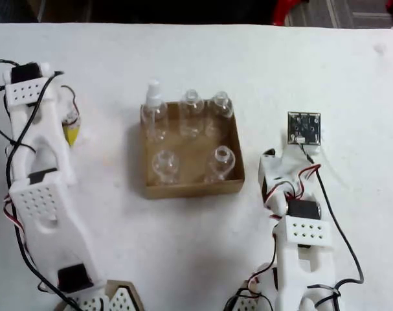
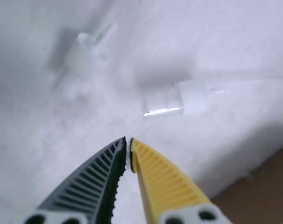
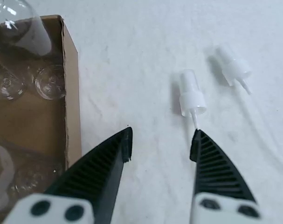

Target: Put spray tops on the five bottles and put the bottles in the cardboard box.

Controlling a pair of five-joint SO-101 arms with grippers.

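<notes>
We judge the light, slick spray top [image 3: 191, 95] best pinched at its collar by our open right end effector [image 3: 161, 137]; our left end effector [image 2: 128, 143] is closed, empty.

**Blur and picture edges hide parts of a bottle-packing table**

In the left wrist view, a white plastic spray top [image 2: 162, 100] and a fainter second spray top [image 2: 92, 39] lie blurred, their details unreadable. A brown strip [image 2: 267, 186] is cut off by the edge, with too little showing to identify it. In the right wrist view, the brown cardboard box [image 3: 71, 93] and a clear plastic bottle [image 3: 17, 21] are cropped. From above, the white left arm [image 1: 41, 194] covers most of the left gripper [image 1: 72, 133].
</notes>
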